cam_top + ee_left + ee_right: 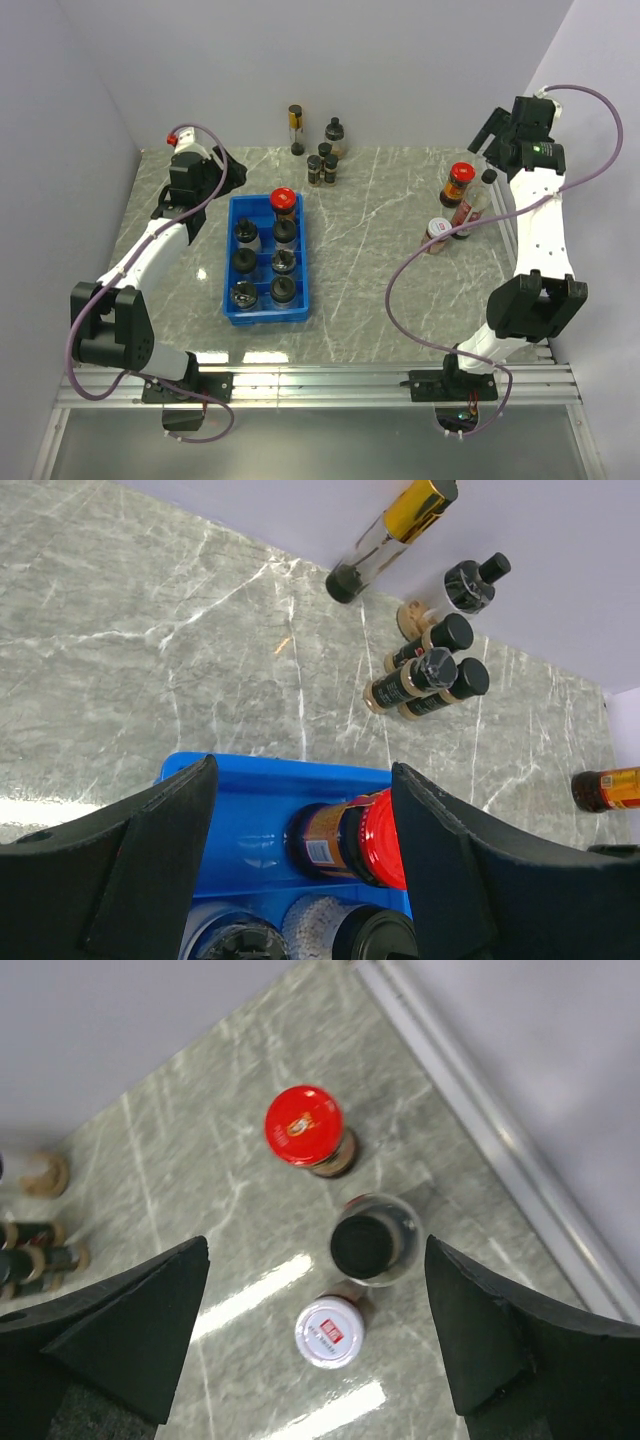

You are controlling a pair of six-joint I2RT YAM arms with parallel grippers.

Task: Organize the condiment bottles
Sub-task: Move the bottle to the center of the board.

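Veined marble tabletop (370,260), glossy blue plastic tray (229,262), cylindrical glass condiment bottles (284,204)

bottles (284,263) stand in two rows in the tray (265,317); a bottle cluster (315,170) stands behind the tray; three more bottles (459,183) stand well to its right.

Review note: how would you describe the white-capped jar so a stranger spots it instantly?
On the marble table's right side, away from the blue tray, three bottles stand clustered. The white-capped jar is the one nearest the arm bases; its white cap with a red logo separates it from the red-capped bottle and the black-topped bottle.
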